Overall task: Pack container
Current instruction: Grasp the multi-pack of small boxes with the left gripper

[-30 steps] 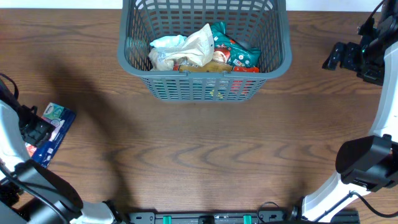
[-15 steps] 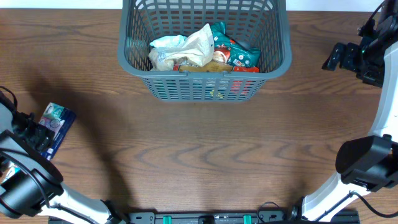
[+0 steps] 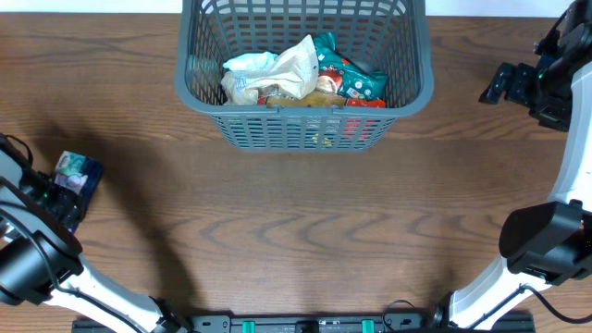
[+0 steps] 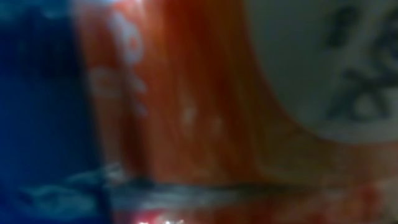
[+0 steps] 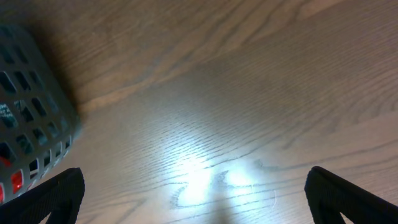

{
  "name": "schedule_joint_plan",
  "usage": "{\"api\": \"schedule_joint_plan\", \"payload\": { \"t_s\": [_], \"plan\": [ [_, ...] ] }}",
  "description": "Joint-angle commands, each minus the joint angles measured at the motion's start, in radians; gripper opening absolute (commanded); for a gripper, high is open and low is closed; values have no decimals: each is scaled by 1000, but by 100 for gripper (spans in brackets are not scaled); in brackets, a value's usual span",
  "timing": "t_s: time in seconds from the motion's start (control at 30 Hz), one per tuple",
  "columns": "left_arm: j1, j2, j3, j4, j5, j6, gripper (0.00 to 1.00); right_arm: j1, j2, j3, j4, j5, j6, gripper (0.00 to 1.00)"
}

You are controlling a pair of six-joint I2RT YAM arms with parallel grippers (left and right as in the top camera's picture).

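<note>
Container (image 3: 296, 129): far middle of wood table (image 3: 296, 222), holds white bag (image 3: 282, 72) and green packet (image 3: 350, 76). Left gripper (image 3: 54, 194): at left edge, on blue packet (image 3: 76, 172). Packet fills wrist view, fingers hidden, cannot tell grip. Right gripper (image 3: 495, 85): far right, well apart from container, fingers wide apart, holds nothing.

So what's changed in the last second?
The left gripper moved further over the blue packet, hiding more of it; the packet shifted slightly left. Whether it is gripped is unclear. The basket, its contents and the right gripper stayed put.
</note>
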State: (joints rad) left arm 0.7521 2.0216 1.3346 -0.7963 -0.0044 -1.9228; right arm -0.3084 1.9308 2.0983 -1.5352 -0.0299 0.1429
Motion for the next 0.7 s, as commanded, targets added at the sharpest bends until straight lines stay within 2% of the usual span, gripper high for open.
{"api": "schedule_joint_plan", "payload": {
  "t_s": [0.0, 0.07, 0.13, 0.23, 0.3, 0.4, 0.53, 0.67],
  "plan": [
    [9, 28, -9, -13, 36, 12, 62, 2, -13, -2, -2, -5, 21, 99],
    [9, 26, -8, -9, 82, 66, 39, 2, -13, -2, -2, -4, 21, 99],
    [10, 22, -8, 8, 145, 148, 25, 2, -13, -2, -2, -4, 21, 99],
    [10, 10, -8, 59, 268, 277, 19, 2, -13, -2, 2, -3, 18, 99],
    [10, -5, -8, 106, 365, 357, 19, 2, -13, -2, 5, 0, 4, 99],
    [10, -31, -8, 196, 501, 451, 6, 2, -13, -2, 5, 0, -24, 99],
    [8, -72, -8, 304, 648, 483, 6, 2, -13, -2, 6, 0, -53, 99],
    [-9, -127, -8, 360, 669, 554, 5, 2, -13, -2, 5, 0, -74, 99]
  ]
}}
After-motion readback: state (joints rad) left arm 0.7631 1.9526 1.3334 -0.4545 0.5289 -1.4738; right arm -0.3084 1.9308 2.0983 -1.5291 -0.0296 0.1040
